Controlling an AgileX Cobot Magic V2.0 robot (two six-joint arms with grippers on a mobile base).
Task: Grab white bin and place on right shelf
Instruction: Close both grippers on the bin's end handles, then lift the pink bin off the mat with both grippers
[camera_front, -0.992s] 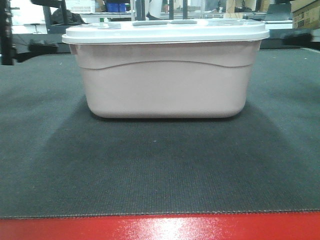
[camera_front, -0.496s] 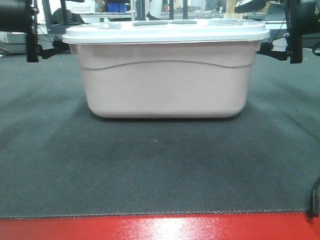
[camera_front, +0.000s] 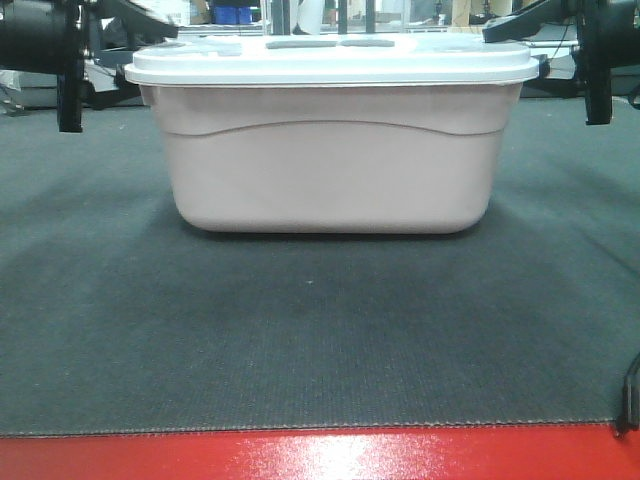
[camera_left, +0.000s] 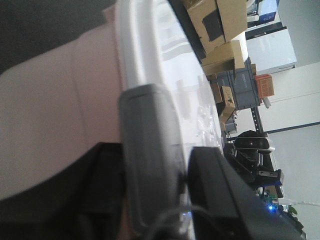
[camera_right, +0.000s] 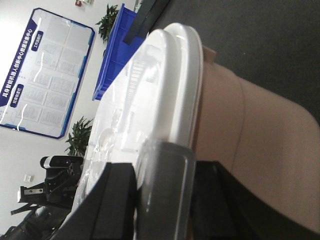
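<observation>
The white bin (camera_front: 325, 165) is a pale pinkish tub with a flat white lid (camera_front: 330, 62). It stands in the middle of the dark mat (camera_front: 320, 330). My left gripper (camera_front: 135, 70) is at its left end and my right gripper (camera_front: 530, 55) at its right end. In the left wrist view the black jaws of the left gripper (camera_left: 155, 192) sit tight either side of the grey end latch (camera_left: 150, 150). In the right wrist view the right gripper (camera_right: 165, 202) clamps the other grey latch (camera_right: 167, 180) in the same way. The right shelf is out of view.
The mat lies on a red-framed table (camera_front: 320, 458). A black cable (camera_front: 628, 400) hangs at the front right edge. A blue crate (camera_right: 120, 50) stands behind the bin, and cardboard boxes (camera_left: 220, 25) are stacked in the room beyond.
Both arms came into view and moved inward to the bin's ends. Their jaws now straddle the lid rim at each latch. The bin's bottom edge sits slightly higher in the picture.
</observation>
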